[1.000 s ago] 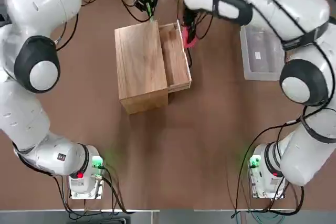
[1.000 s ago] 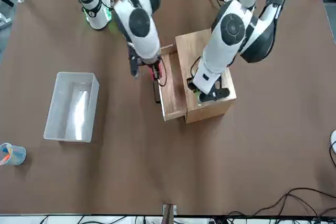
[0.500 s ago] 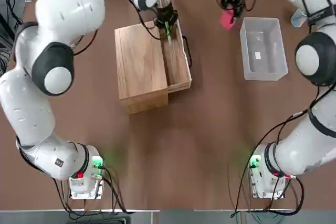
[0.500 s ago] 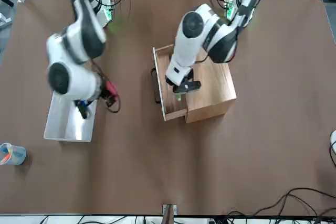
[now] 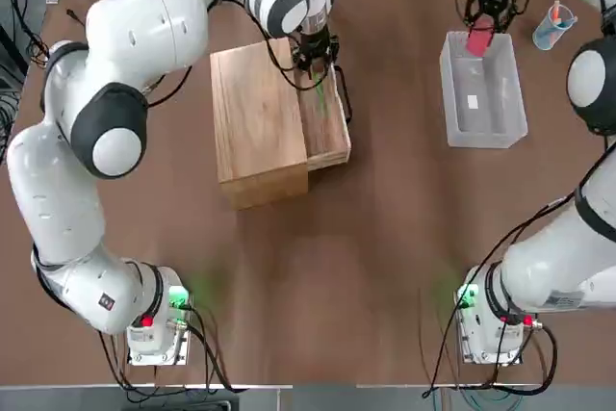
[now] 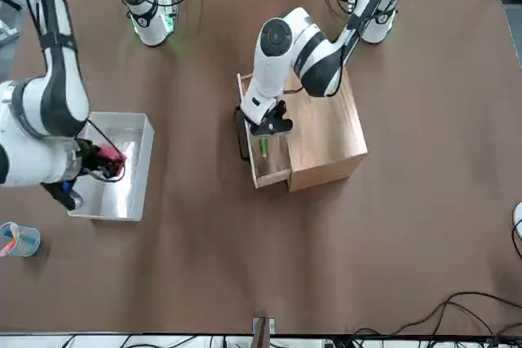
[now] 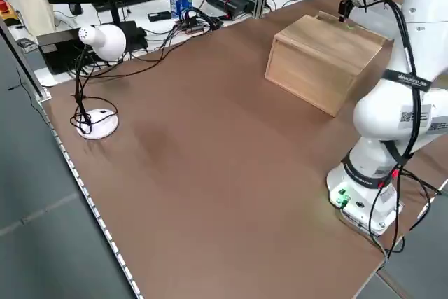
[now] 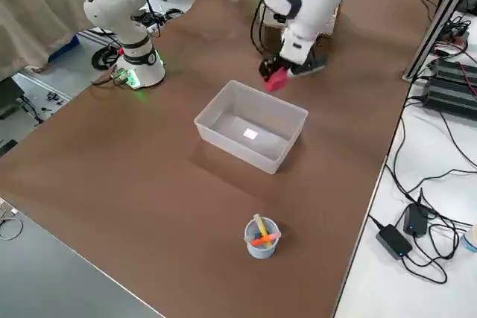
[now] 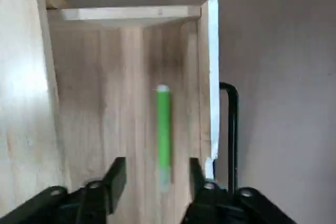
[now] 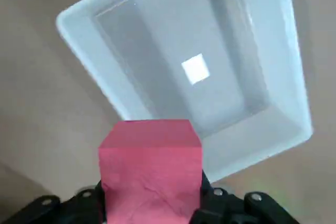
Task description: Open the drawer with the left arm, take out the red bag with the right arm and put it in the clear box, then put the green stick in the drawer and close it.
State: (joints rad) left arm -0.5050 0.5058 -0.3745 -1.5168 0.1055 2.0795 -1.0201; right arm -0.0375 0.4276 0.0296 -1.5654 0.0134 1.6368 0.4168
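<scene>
Green stick (image 9: 163, 129): lies lengthwise on the floor of the open drawer (image 9: 131, 103), near the front panel that carries the black bar handle (image 9: 231, 124); free of any grip. Left gripper (image 9: 153, 174) hangs directly above it, fingers spread, the stick showing in the gap between them but apart from both.

Drawer: pulled out of the wooden cabinet (image 5: 257, 122), which stands in the middle of the table (image 5: 385, 238), somewhat toward the far edge. In the top view the left gripper (image 5: 316, 53) sits over the far end of the drawer (image 5: 325, 122).

Red bag (image 10: 151, 166): pinched between the fingers of the right gripper (image 10: 152, 192), held in the air over one long wall of the clear box (image 10: 220, 77), not yet inside. In the top view the bag (image 5: 479, 40) hangs at the edge of the box (image 5: 484, 132), with the right gripper (image 5: 493, 9) above it.

Clear box: toward the table's far right corner, a white label (image 10: 195, 68) on its floor.

Blue cup (image 8: 260, 237): holds coloured sticks, beyond the box toward the same corner, well apart from both grippers.
</scene>
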